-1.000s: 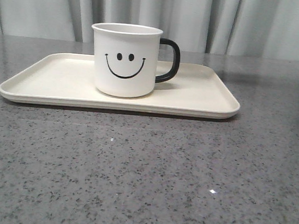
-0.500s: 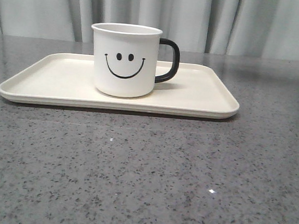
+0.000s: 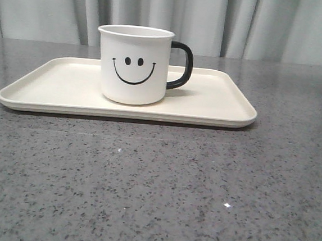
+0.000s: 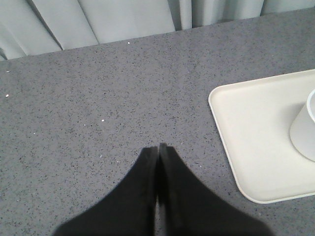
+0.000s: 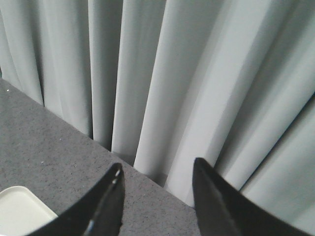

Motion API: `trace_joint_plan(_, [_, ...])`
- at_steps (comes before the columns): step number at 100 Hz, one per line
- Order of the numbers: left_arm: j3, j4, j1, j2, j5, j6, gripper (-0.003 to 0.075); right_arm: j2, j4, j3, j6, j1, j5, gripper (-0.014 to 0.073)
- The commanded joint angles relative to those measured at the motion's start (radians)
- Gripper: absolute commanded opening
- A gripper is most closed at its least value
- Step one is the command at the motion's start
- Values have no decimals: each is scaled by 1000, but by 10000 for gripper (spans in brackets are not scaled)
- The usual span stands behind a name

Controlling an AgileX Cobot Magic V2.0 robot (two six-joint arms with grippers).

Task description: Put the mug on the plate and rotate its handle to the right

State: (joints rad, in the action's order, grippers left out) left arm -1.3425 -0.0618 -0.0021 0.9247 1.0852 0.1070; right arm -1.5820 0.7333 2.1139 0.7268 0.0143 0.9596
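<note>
On my left wrist feed, the left gripper (image 4: 158, 147) has its two black fingers pressed together, nothing between them, hanging over bare grey speckled table (image 4: 98, 98). The finger roots run out of frame, so I can't see the arm behind them. Just off to one side sits a rounded corner of the plate (image 4: 231, 147), apart from the fingertips, and only a sliver of the mug (image 4: 305, 128) shows at the frame edge, its handle out of sight here.

Switching to my right wrist feed: the right gripper (image 5: 156, 172) is spread wide, jaws well apart, holding nothing, pointed at the pale curtain (image 5: 197, 73) past the table's far edge. A small corner of the plate (image 5: 22, 209) peeks in at the frame edge; the rest is cut off.

Front camera: neither arm shows at all. The mug (image 3: 134, 64) stands upright on the plate (image 3: 218, 106), a little left of its middle, smiley face toward me. The black handle (image 3: 181, 65) sticks out to the right. The plate lies flat on the table (image 3: 155, 187), curtain (image 3: 271, 26) behind.
</note>
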Motion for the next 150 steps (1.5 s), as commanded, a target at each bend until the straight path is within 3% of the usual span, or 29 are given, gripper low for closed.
trace_joint_plan(1, [-22, -10, 0, -7, -78, -7, -20, 80, 49, 5, -2, 26, -69, 337])
trace_joint_plan(13, [-22, -10, 0, -7, -82, -7, -20, 148, 73, -62, -4, 59, -110, 286])
trace_joint_plan(51, [-22, -10, 0, -7, -95, -7, -20, 501, 73, -527, 52, 151, -331, -76])
trace_joint_plan(101, [-22, -10, 0, -7, -123, -7, -20, 944, 4, -1127, 60, 152, -540, -67])
trace_joint_plan(150, [-22, -10, 0, -7, -154, -7, -20, 1037, -13, -1265, 60, 152, -551, -69])
